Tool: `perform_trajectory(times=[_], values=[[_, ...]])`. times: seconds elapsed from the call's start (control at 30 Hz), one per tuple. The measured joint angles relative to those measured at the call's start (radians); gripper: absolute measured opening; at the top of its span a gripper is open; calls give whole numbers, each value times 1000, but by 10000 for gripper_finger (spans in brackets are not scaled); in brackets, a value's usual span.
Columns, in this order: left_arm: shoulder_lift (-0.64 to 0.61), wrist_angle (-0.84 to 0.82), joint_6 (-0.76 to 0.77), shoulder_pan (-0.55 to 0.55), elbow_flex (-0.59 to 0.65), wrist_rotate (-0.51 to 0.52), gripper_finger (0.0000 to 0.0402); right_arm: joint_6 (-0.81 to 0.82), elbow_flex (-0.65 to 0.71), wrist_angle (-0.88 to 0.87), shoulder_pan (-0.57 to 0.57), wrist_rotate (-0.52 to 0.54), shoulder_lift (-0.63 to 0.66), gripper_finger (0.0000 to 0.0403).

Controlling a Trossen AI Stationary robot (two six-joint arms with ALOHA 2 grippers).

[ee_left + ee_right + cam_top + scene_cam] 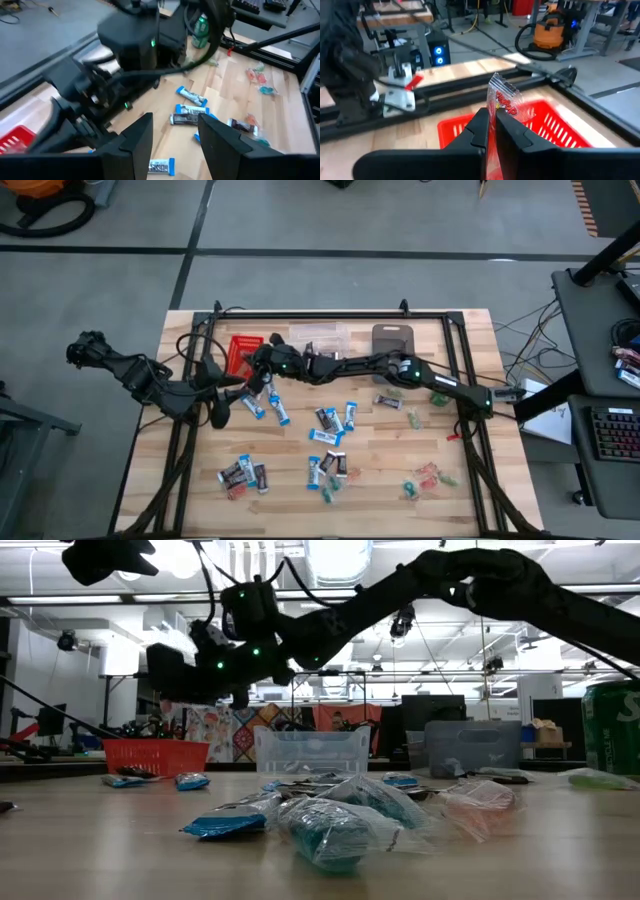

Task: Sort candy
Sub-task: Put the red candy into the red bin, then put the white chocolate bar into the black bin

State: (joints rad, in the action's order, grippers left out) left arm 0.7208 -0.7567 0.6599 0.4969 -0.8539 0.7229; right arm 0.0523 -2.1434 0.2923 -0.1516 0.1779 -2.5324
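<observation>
Candy lies scattered over the wooden table: blue-and-white sweets (335,420), dark ones (240,473), and small red and green ones (430,478). My right arm reaches across from the table's right, and its gripper (256,364) hangs at the red bin's (243,350) right edge, shut on a red wrapped sweet (502,102). The red bin (547,125) lies just beyond the fingers. My left gripper (220,416) hovers over the table's left part, open, nothing between its fingers (175,137). My right gripper pinches the red sweet's lower part (494,111) between its two fingers. The fingers lie level and come from the table's right. The sweet stands upright, lifted clear, its crimped clear end (496,80) sticking up past the fingertips.
A clear bin (320,338) and a grey bin (395,340) stand at the far edge, right of the red one. A black frame (455,370) runs round the table. The right arm (400,368) spans the table's far half above the candy.
</observation>
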Motion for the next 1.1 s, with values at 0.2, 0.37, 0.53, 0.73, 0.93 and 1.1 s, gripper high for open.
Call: perform_trajectory(times=[0.2, 0.37, 0.53, 0.73, 0.93, 1.1], values=[[0, 0, -4, 0, 0, 12, 139, 33, 3, -35, -6, -26, -7, 33], [5, 0, -4, 0, 0, 13, 139, 44, 4, -56, -13, -22, -6, 87], [20, 0, -4, 0, 0, 19, 139, 40, 4, -82, -11, -25, -5, 118], [36, 0, -4, 0, 0, 19, 139, 16, 5, -133, -10, -45, 16, 121], [46, 0, 15, 0, 0, 6, 139, -4, 6, -412, -10, -246, 127, 121], [64, -1, 19, 0, 0, -34, 139, -74, 11, -807, 19, -321, 299, 121]])
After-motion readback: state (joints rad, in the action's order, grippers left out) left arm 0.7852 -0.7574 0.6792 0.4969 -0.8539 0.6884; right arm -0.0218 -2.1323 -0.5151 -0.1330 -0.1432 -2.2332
